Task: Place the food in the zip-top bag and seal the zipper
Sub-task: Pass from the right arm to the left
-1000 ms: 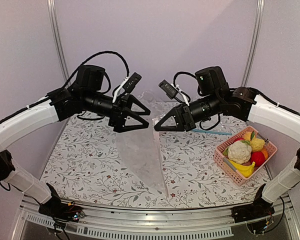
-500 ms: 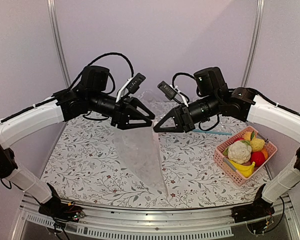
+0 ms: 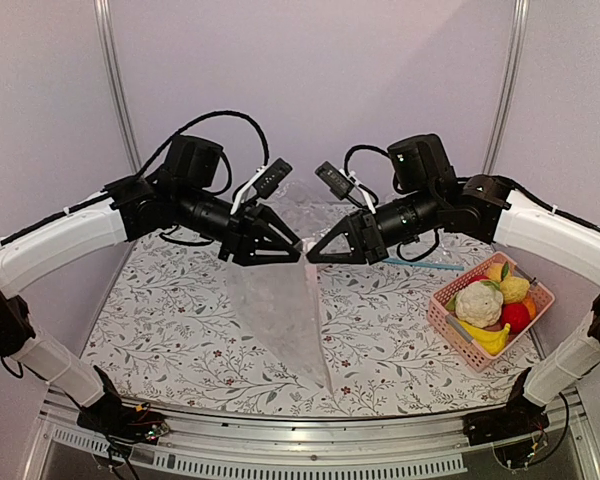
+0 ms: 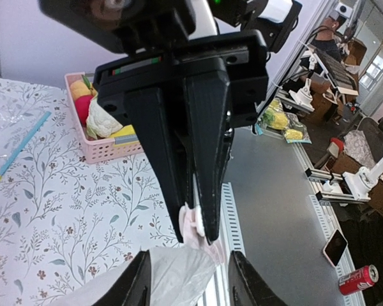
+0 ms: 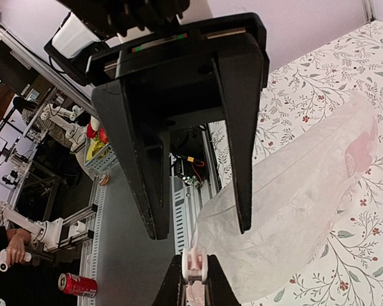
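The clear zip-top bag hangs from its top corner above the floral cloth, its lower end resting near the front edge. My right gripper is shut on the white zipper piece at the bag's mouth. My left gripper faces it tip to tip. Its fingers stand apart on either side of the bag's top edge, open. The food, with cauliflower, lemon, banana and red fruit, lies in the pink basket at the right.
Another clear bag with a teal strip lies behind the right arm. Metal frame posts rise at the back corners. A slotted rail runs along the near table edge.
My left gripper has stayed close to the right gripper's tips, and its jaws have narrowed around the bag's top edge. The right gripper stayed shut on the zipper.
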